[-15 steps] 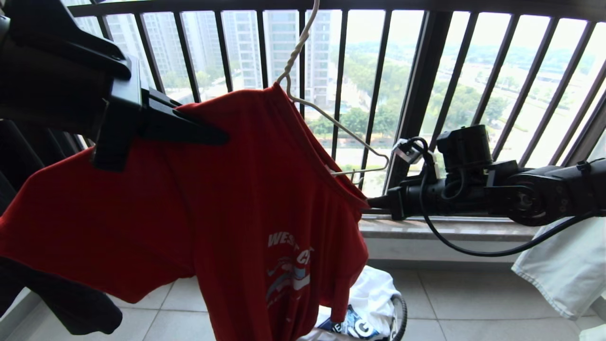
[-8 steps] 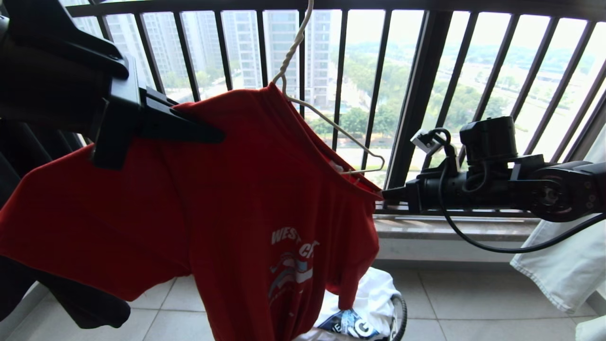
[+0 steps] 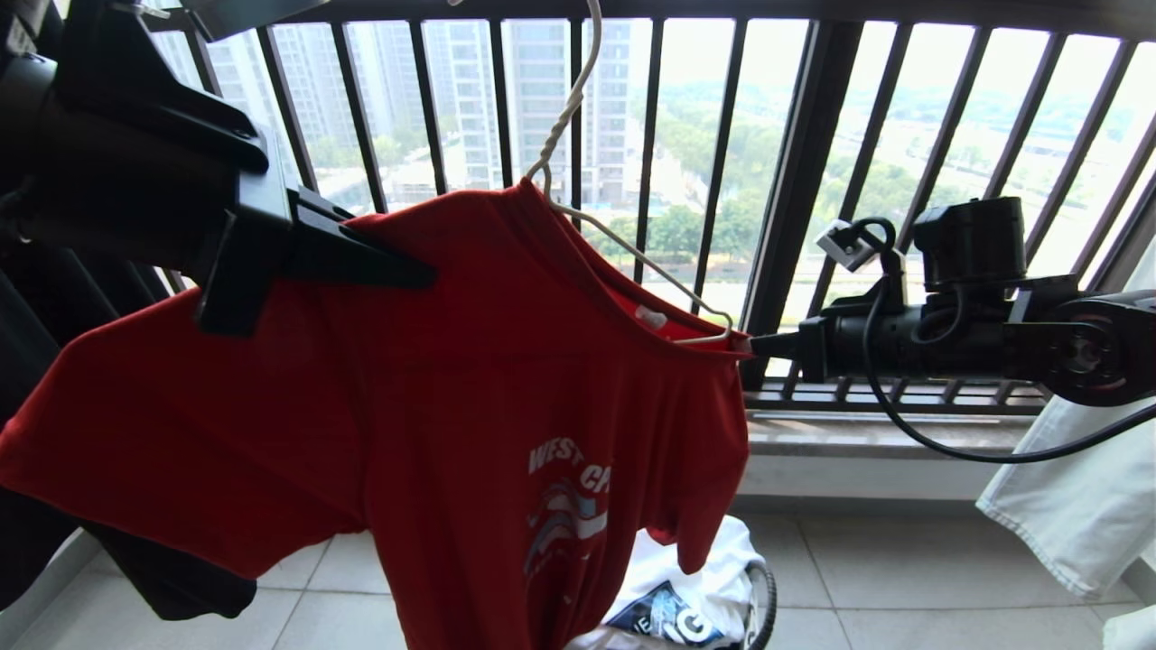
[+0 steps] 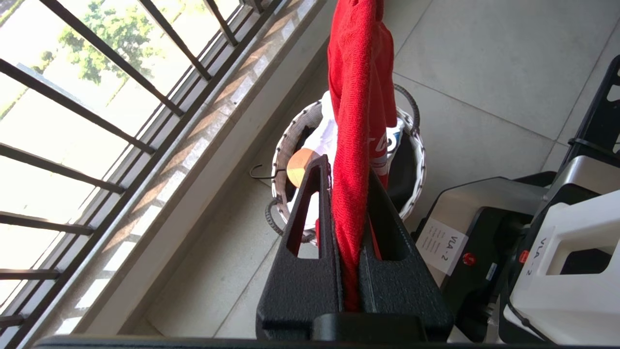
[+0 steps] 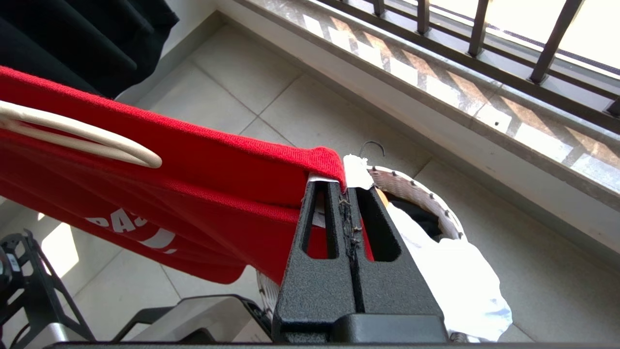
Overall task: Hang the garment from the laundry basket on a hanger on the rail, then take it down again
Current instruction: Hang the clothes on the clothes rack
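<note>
**Both sets of fingers clamped on the red tee**

My left fingers (image 4: pixel 346 203) are pinched tight on a bunched fold of the garment (image 3: pixel 433 406), up by the shoulder on my left side. My right fingers (image 5: pixel 346 194) are squeezed closed on the edge of the same shirt, at the opposite shoulder, just beside the end loop of the hanger (image 3: pixel 632 262). The tee is stretched between my two grips with the wire hanger's one arm poking out of the collar, its twisted neck running up out of the head view. The "WEST" print faces me. Below, on the tiled floor (image 3: pixel 903 578), sits the laundry basket (image 4: pixel 421 160) with white clothes (image 3: pixel 704 569) in it. The railing (image 3: pixel 795 181) is right behind.
</note>
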### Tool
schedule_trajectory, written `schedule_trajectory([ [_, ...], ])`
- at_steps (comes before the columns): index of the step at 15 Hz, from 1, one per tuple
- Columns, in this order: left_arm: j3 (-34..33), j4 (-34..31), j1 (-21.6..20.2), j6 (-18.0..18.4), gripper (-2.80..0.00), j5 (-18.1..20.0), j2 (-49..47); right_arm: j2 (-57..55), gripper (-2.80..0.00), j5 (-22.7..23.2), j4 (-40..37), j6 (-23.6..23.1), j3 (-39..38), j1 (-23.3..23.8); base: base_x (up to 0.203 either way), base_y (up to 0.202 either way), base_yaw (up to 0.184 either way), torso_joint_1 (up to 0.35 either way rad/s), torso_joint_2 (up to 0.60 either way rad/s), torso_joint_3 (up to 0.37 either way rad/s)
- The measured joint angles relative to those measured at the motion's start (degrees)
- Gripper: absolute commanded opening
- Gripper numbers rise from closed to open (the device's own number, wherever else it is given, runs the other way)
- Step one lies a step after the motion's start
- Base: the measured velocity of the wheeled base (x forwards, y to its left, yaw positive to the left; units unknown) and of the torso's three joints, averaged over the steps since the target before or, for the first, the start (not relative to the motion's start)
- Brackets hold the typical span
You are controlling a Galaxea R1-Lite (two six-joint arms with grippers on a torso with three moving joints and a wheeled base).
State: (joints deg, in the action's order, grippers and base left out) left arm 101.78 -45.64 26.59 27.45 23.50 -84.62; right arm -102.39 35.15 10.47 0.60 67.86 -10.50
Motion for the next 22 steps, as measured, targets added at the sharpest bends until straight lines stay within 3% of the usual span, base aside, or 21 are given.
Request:
schedule_trajectory([
  [4, -0.89, 0.23, -0.21, -0.05, -2.80, 0.02, -1.58, 0.44, -2.80, -0.09, 0.16, 0.00, 1.00, 1.86, 0.000, 0.000, 0.000, 0.000, 0.00, 0.000],
  [8, -4.63, 6.67, -0.31, -0.71, -2.80, 0.11, -2.88, 0.79, -2.80, -0.29, -0.02, 0.47, 2.03, 2.24, 0.000, 0.000, 0.000, 0.000, 0.00, 0.000],
  [13, -6.89, 9.76, -0.30, -2.33, -2.80, 0.52, -5.31, 0.90, -2.80, -0.21, 0.49, 10.05, 5.95, 2.21, 0.000, 0.000, 0.000, 0.000, 0.00, 0.000],
  [18, -9.41, 15.97, -0.33, -4.25, -2.80, 0.55, -7.11, 3.66, -2.80, -0.16, -0.56, 10.99, 7.03, 1.82, 0.000, 0.000, 0.000, 0.000, 0.00, 0.000],
  [22, -13.09, 20.15, -0.27, -6.38, -2.80, 0.67, -6.70, 5.06, -2.80, -0.24, -1.35, 17.47, 10.02, 0.96, 0.000, 0.000, 0.000, 0.000, 0.00, 0.000],
])
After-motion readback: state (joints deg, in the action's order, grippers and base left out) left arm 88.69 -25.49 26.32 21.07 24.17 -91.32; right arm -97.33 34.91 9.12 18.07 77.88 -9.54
